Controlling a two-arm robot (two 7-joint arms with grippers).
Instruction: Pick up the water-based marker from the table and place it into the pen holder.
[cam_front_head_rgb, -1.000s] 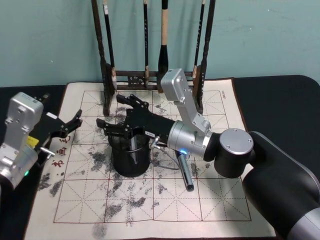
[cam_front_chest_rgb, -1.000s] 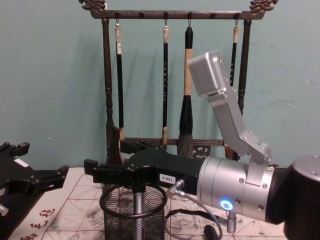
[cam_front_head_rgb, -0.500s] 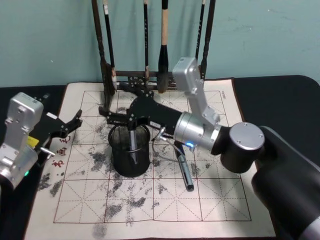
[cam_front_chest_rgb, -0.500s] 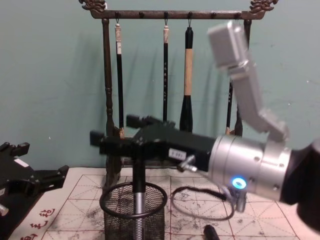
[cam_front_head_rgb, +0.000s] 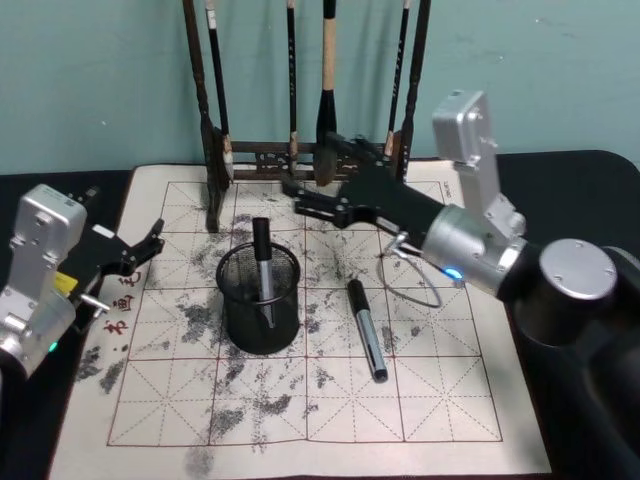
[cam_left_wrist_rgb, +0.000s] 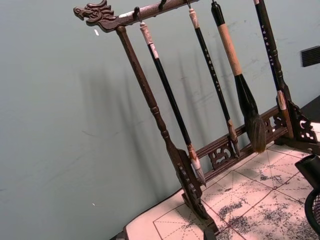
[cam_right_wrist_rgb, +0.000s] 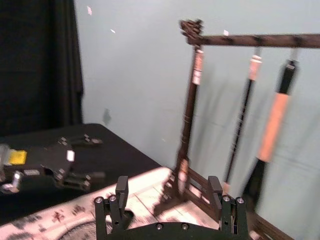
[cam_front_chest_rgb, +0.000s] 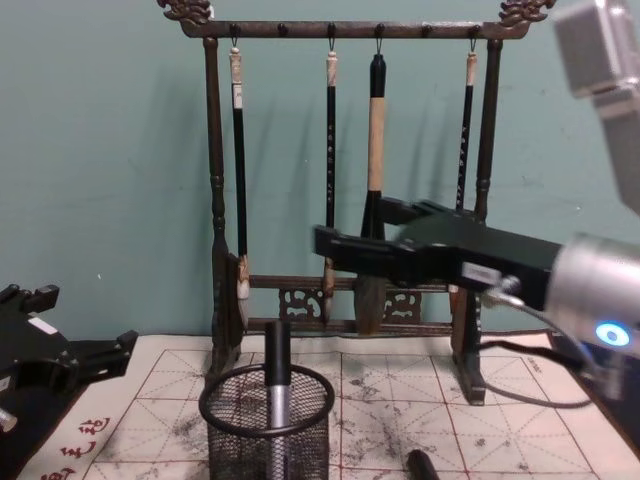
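Observation:
A water-based marker (cam_front_head_rgb: 262, 262) with a black cap and grey barrel stands leaning inside the black mesh pen holder (cam_front_head_rgb: 259, 318), its cap above the rim (cam_front_chest_rgb: 266, 404). From the chest the same marker (cam_front_chest_rgb: 277, 368) rises out of the cup. My right gripper (cam_front_head_rgb: 300, 197) hangs open and empty above the mat, behind and to the right of the holder, in front of the brush rack. Its fingers (cam_right_wrist_rgb: 121, 192) stand wide apart with nothing between them. My left gripper (cam_front_head_rgb: 148, 245) rests open at the mat's left edge.
A second marker (cam_front_head_rgb: 366, 343) lies flat on the stained calligraphy mat (cam_front_head_rgb: 440, 400) to the right of the holder. The tall carved brush rack (cam_front_chest_rgb: 217, 200) with hanging brushes stands at the back. A loose cable loop (cam_front_head_rgb: 415, 285) hangs under my right wrist.
My right gripper has let go of the marker, lifted off the holder and drawn back to the right. The marker stays standing in the cup. The left arm has not moved.

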